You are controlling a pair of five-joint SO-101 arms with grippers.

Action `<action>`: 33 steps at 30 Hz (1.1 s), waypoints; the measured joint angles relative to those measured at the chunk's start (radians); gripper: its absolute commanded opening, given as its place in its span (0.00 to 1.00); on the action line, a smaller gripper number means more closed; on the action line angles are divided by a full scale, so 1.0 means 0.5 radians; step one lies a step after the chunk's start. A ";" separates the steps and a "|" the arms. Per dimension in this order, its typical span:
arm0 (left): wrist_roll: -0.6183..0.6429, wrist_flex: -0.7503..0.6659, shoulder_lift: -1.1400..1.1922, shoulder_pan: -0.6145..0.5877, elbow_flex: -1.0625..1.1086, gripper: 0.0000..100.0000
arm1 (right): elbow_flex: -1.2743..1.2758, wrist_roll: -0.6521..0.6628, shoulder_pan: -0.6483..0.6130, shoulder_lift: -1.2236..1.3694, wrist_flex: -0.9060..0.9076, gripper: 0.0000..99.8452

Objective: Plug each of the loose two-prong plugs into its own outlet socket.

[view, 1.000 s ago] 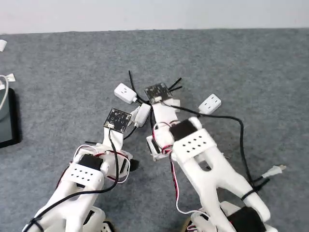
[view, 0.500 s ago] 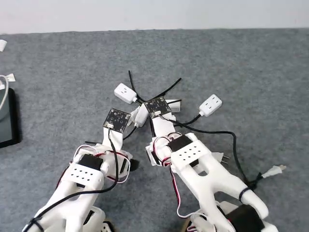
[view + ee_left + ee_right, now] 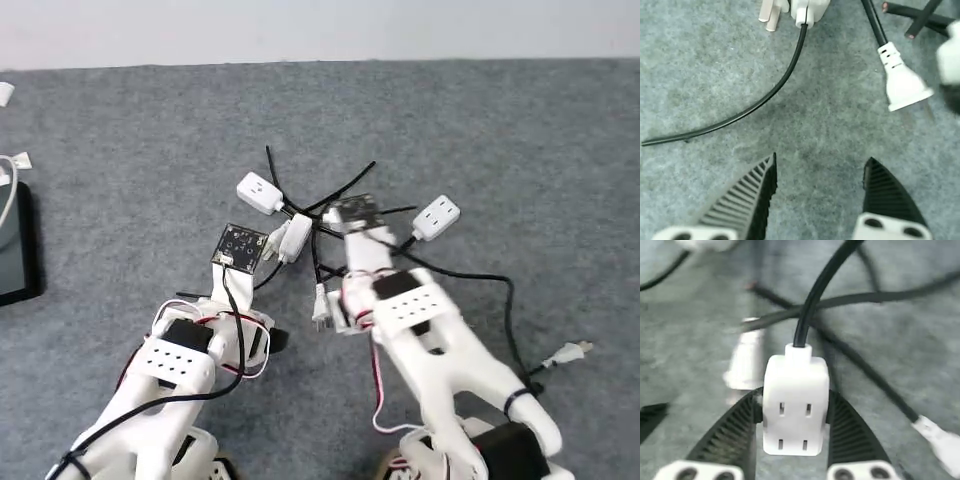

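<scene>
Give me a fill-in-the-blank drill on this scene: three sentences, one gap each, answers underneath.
1. The right gripper is shut on a ____ outlet socket.
2. The left gripper hangs over the grey carpet with its jaws ____ and nothing between them.
3. The cord that leaves the held outlet socket is ____ in colour.

Missing words: white; open; black.

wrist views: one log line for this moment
right end effector: shut on outlet socket | left end effector: open over carpet | plug: loose on carpet nearby
</scene>
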 measured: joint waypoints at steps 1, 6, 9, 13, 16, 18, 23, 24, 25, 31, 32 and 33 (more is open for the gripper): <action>0.000 0.000 0.000 0.000 0.000 0.19 | 0.009 0.000 0.058 0.000 0.000 0.01; 0.000 0.000 0.000 0.000 0.000 0.19 | 0.052 0.092 0.144 0.000 0.000 0.01; 0.000 0.000 0.000 0.000 0.000 0.20 | 0.071 0.132 0.117 0.000 0.000 0.01; 0.000 0.000 0.000 0.000 0.000 0.20 | 0.071 0.138 -0.012 0.000 0.003 0.01; 0.000 0.000 0.000 0.000 0.000 0.20 | 0.071 0.141 -0.086 0.000 -0.003 0.02; 0.003 0.000 0.000 0.000 -0.006 0.20 | 0.071 0.147 -0.098 0.000 -0.006 0.08; 0.120 0.000 -0.003 0.000 -0.028 0.20 | 0.061 0.147 -0.101 0.098 0.068 0.19; 0.129 0.000 -0.003 0.000 -0.028 0.20 | 0.061 0.147 -0.098 0.107 0.086 0.19; 0.135 0.000 -0.003 0.000 -0.028 0.20 | 0.061 0.147 -0.101 0.107 0.101 0.18; 0.144 0.000 -0.003 0.000 -0.028 0.20 | -0.028 0.147 -0.101 0.092 0.193 0.16; 0.144 0.000 -0.003 0.000 -0.028 0.20 | -0.049 0.147 -0.101 0.068 0.218 0.16; 0.144 0.000 -0.003 0.000 -0.028 0.20 | -0.064 0.147 -0.101 0.046 0.236 0.16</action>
